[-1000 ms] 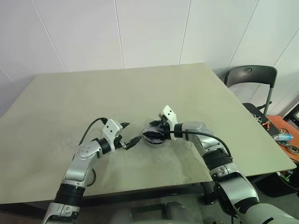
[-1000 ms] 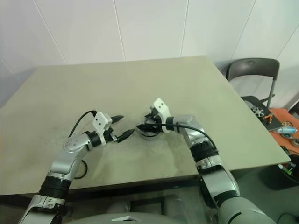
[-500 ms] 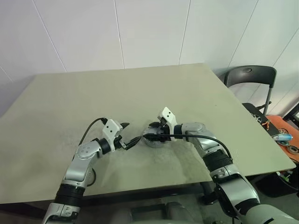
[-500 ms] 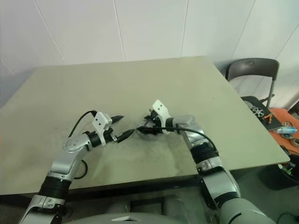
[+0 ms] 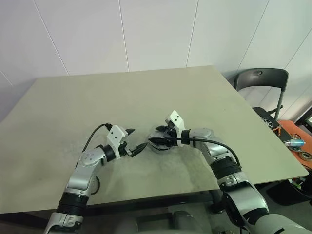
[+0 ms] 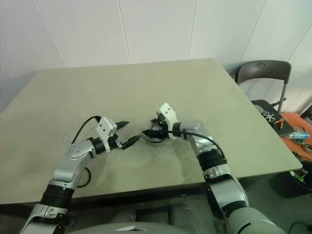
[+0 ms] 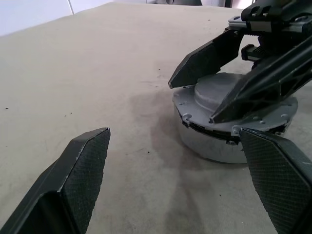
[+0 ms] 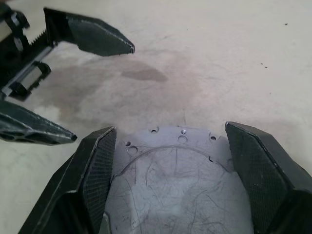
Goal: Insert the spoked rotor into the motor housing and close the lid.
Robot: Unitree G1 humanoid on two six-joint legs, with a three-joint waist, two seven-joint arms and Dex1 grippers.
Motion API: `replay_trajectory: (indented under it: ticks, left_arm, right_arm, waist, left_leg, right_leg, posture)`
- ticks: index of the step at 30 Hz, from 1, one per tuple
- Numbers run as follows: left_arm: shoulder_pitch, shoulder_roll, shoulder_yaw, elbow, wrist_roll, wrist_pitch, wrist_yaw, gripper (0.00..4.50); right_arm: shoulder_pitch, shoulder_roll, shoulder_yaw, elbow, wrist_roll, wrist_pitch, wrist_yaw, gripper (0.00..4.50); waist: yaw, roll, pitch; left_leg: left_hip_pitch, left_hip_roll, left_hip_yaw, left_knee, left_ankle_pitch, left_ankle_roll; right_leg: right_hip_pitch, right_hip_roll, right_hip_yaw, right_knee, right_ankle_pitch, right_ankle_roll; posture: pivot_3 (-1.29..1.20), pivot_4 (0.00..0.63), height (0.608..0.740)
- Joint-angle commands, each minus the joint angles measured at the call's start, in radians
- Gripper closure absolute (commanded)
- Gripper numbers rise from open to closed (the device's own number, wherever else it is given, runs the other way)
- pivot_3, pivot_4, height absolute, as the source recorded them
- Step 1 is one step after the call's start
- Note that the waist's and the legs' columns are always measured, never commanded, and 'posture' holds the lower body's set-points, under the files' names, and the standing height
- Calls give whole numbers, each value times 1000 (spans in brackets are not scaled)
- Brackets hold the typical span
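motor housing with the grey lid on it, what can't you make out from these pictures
- Spoked rotor and copper coils: hidden beneath the flat grey-silver lid in the left wrist view.
- Round motor housing: its far side is hidden by the right gripper; its near edge is blocked by a left finger.
- Whether the right fingers touch the lid: unclear in the right wrist view.
- Housing detail: too small in the head views.

— What do you see of the arms themselves?
— You have two jointed arms in silver-grey metal with black bands at the joints. Each wrist carries a white block, and a black cable loops from it back along the forearm.
— And the ends?
— The left gripper (image 5: 135, 140) and the right gripper (image 5: 155, 136) each have two black, tapering fingers (image 7: 80, 168) whose inner pads show a fine cross-hatched texture; one finger edge is toothed.
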Motion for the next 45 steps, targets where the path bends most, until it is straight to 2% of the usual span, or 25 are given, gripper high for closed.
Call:
replay_trajectory:
  ticks: [1, 10, 39, 44, 45]
  left_arm:
    - [-13, 4, -2, -16, 2, -7, 1, 0]
    - [-16, 6, -3, -15, 2, -4, -2, 0]
    - [-17, -2, -10, -14, 1, -11, 6, 0]
    - [-13, 0, -11, -17, 0, -10, 7, 0]
    - [-12, 0, -11, -17, -1, -10, 7, 0]
  right_arm:
    - [6, -1, 25, 12, -23, -22, 1, 1238]
    - [13, -7, 25, 8, -22, -19, 14, 1238]
    - [-16, -22, 30, 130, -87, -108, -84, 1238]
    - [-7, -28, 48, 125, -84, -85, -53, 1238]
    - [11, -43, 76, 98, -82, -59, -3, 1238]
  waist:
    - [-1, 0, 0]
    - [-7, 0, 0]
    - [-17, 0, -1]
    - [-17, 0, -1]
    - [-17, 0, -1]
  left_leg:
    - [0, 0, 0, 0, 0, 0]
    - [1, 0, 0, 0, 0, 0]
    - [2, 0, -1, 4, 0, 0]
    - [2, 0, -1, 4, 0, 0]
    - [2, 0, -1, 4, 0, 0]
  right_leg:
    - [0, 0, 0, 0, 0, 0]
    - [1, 0, 0, 0, 0, 0]
    - [5, 0, 0, 0, -1, -2]
    - [5, 0, 0, 0, -1, -2]
    - [5, 0, 0, 0, -1, -2]
  posture:
    - [0, 0, 740]
    - [0, 0, 740]
    - [0, 0, 740]
    - [0, 0, 740]
    - [0, 0, 740]
